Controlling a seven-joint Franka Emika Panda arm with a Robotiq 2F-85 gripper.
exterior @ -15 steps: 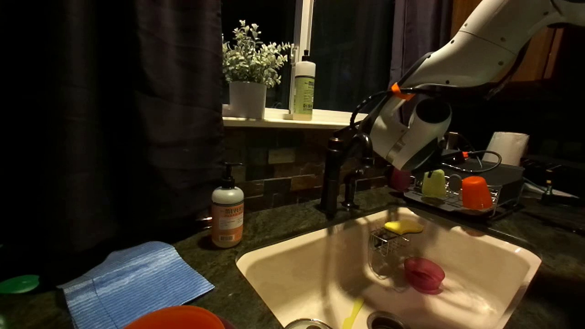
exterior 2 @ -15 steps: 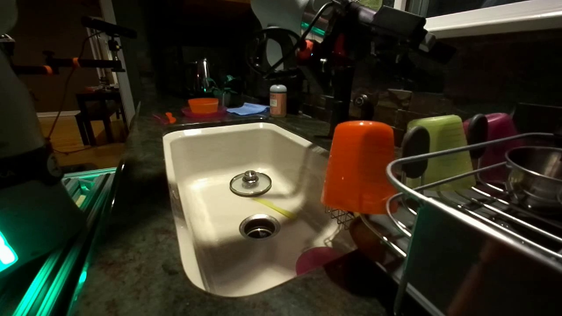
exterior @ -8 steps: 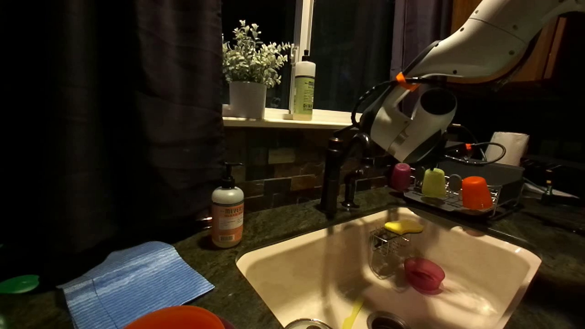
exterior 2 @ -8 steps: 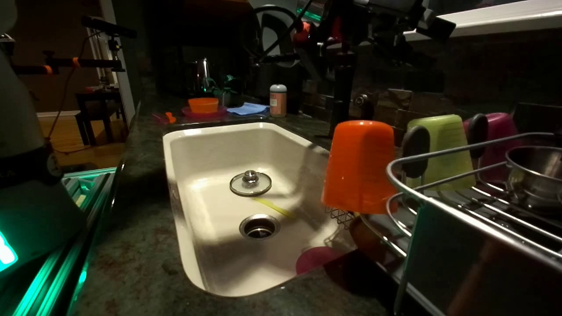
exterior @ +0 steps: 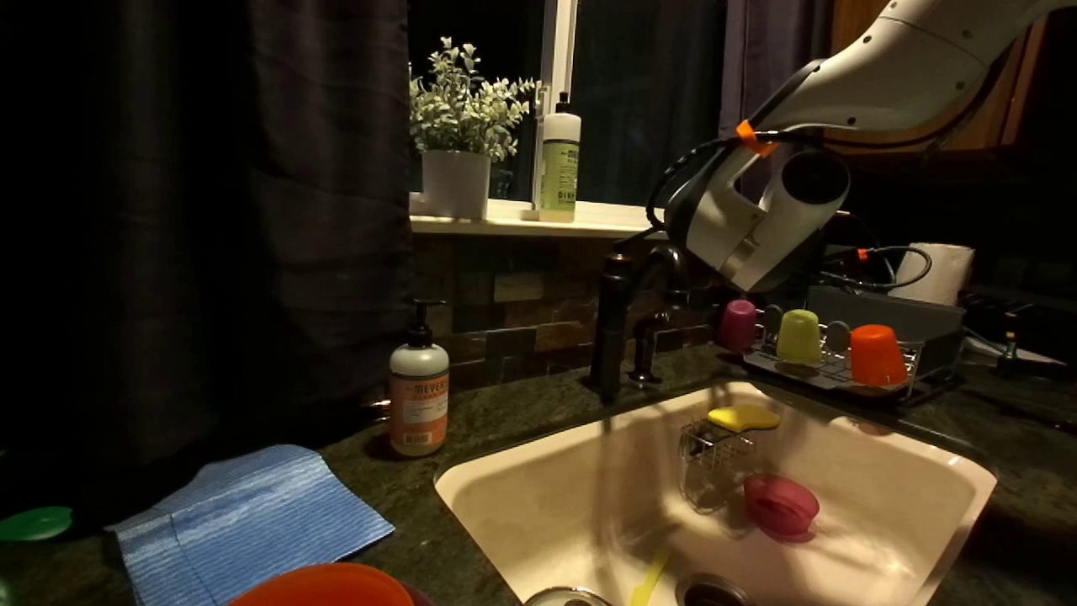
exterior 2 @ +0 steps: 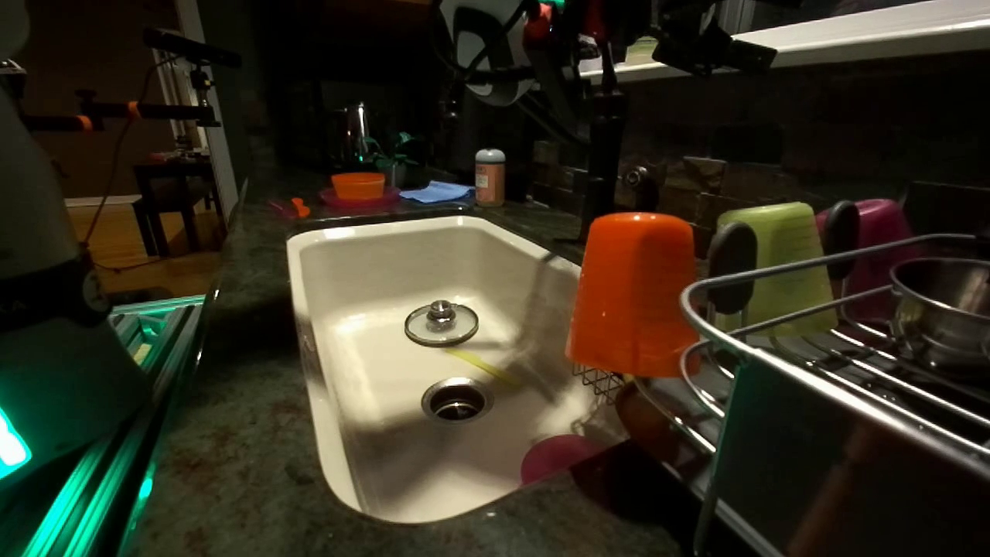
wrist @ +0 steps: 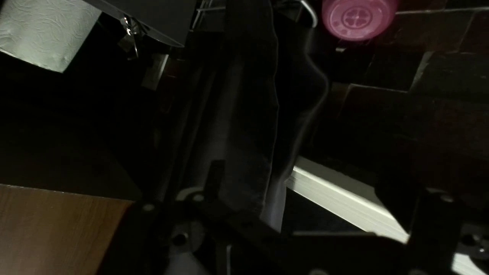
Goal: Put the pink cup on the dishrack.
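Since the earlier frame, the arm [exterior: 892, 80] has risen. In an exterior view, we find the pink cup [exterior: 739, 326] inverted on the rack [exterior: 829, 376]; in an exterior view, beyond the green cup [exterior 2: 777, 236]. Wrist view: gripper [wrist: 301, 179] parted, the pink cup well apart at upper right.

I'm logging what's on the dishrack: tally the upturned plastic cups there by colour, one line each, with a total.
Smooth magenta-pink plastic cup: 1
Translucent lime-green plastic cup: 1
Bright orange plastic cup: 1
Total upturned on the low, dark wire dishrack: 3
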